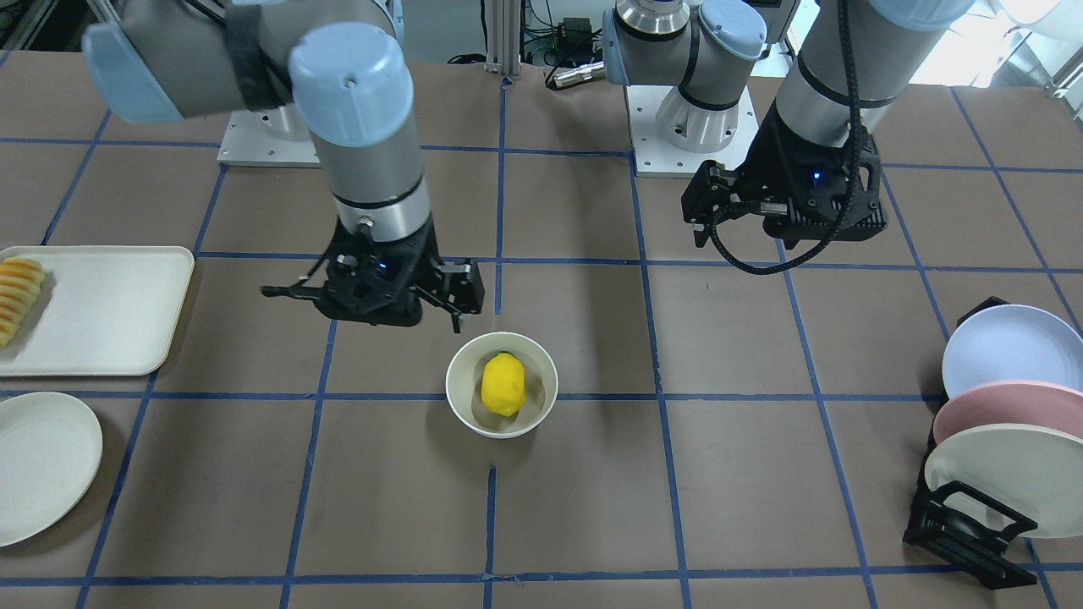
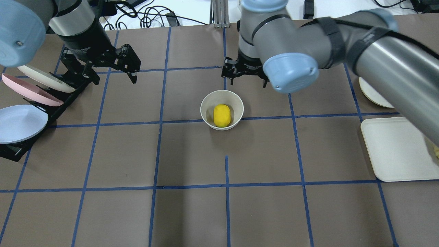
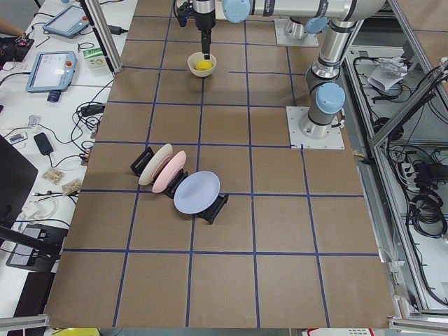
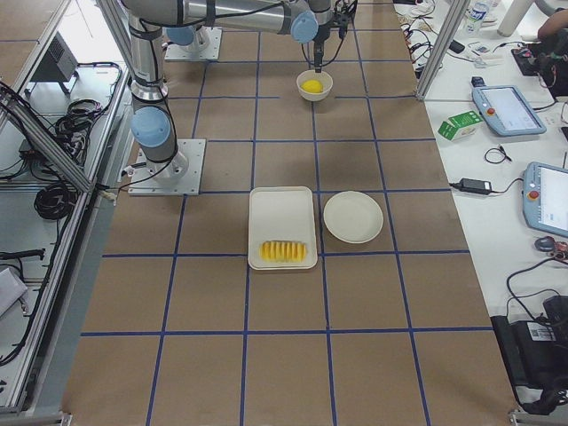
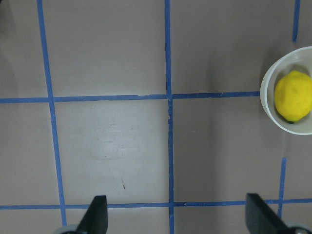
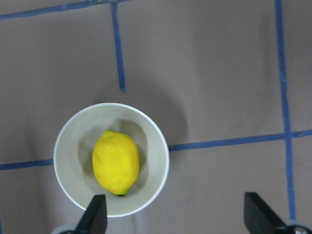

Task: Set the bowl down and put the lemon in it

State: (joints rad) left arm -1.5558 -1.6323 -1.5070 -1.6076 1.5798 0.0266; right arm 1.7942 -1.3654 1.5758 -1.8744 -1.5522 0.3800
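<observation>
Evidently the task is nearing its close: the lemon (image 1: pixel 503 385) is lying inside the bowl (image 1: pixel 464 401), the right gripper (image 2: pixel 247 78) is hovering just beside the bowl, spread wide and empty, the left gripper (image 2: pixel 113 77) likewise, well apart from it, and only a clean retreat is appearing due.

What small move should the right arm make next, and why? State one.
Probably lift the right gripper straight up and back away. The lemon already lies inside the bowl, and the jaws stand open and empty, so nothing seems left to place.
</observation>
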